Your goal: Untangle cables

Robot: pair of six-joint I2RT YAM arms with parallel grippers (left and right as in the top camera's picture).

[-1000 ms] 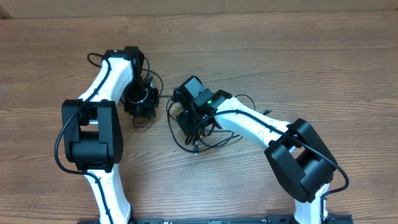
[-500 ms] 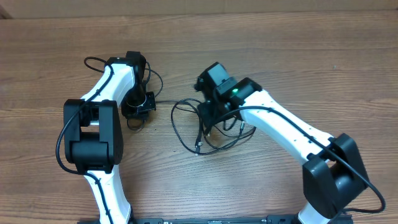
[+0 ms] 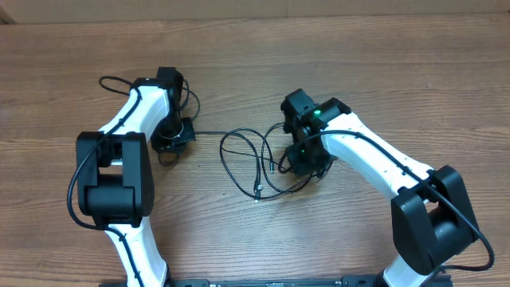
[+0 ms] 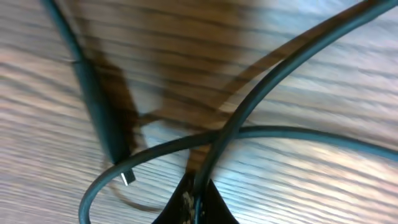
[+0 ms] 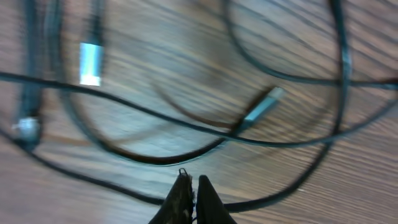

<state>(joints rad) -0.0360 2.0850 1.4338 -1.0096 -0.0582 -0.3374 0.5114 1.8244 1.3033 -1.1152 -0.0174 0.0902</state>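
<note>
Cables (image 3: 256,159) spread looser as arms drew apart, left fingers (image 4: 185,204) and right fingers (image 5: 209,200) clamped shut, seemingly each pinching a strand.

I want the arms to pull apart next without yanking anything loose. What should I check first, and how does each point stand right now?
1. Left gripper shut on a strand of the cables: ok.
2. Right gripper shut: ok. Whether it holds a strand: cannot tell.
3. Strand from the left gripper to the tangle runs straight: ok.
4. Cables separated: not ok, the loops cross between the arms.
5. Silver plug free of other strands: not ok, one crosses by its base.
6. Cables all lying on the table: ok.
</note>
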